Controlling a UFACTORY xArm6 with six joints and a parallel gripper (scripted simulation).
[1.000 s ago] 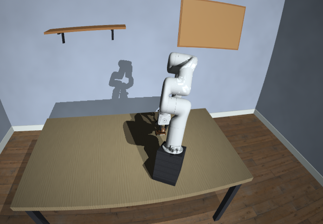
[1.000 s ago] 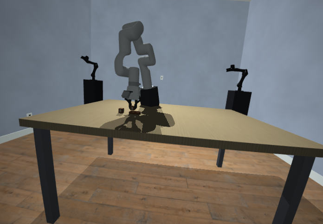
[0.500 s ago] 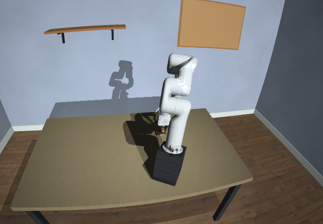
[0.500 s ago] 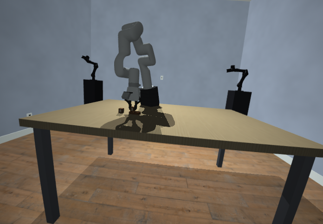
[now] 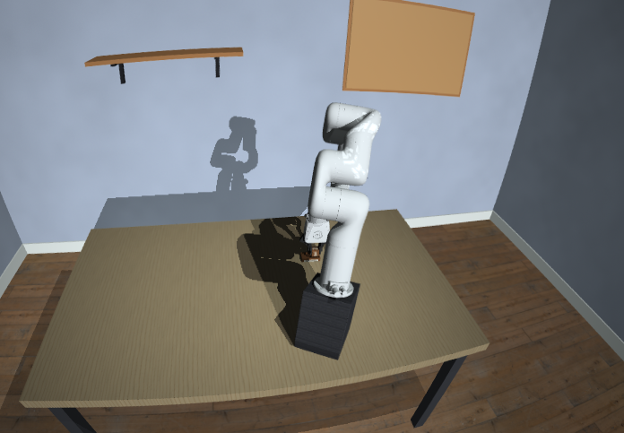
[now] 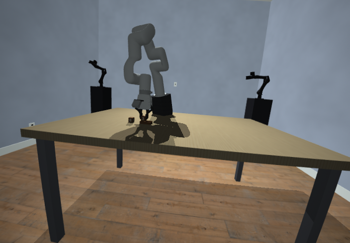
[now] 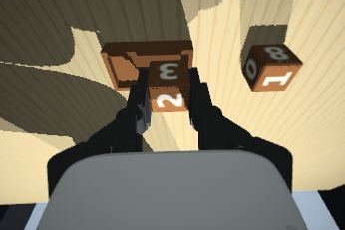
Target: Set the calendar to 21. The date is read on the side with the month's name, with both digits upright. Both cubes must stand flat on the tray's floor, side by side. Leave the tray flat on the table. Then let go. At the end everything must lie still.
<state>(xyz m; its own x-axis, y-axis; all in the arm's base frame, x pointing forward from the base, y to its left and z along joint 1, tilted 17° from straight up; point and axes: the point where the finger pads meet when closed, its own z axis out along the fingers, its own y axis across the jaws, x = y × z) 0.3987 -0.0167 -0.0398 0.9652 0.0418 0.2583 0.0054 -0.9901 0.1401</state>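
Note:
In the wrist view my gripper (image 7: 169, 81) is shut on a brown cube (image 7: 169, 87) that shows a 3 on its far face and a 2 on its near face. I hold it low over the near side of the brown tray (image 7: 148, 62), which lies flat on the table. A second brown cube (image 7: 271, 67) stands on the table to the right of the tray, with 8, 0 and 1 on its visible faces. In the exterior view the gripper (image 6: 144, 117) is down at the tray (image 6: 146, 122), and the loose cube (image 6: 130, 119) sits to its left.
The arm's black base block (image 5: 326, 318) stands on the table close to the tray. Two black pedestals with small arms (image 6: 100, 98) (image 6: 258, 110) stand beyond the table. The arm's shadow covers the table around the tray.

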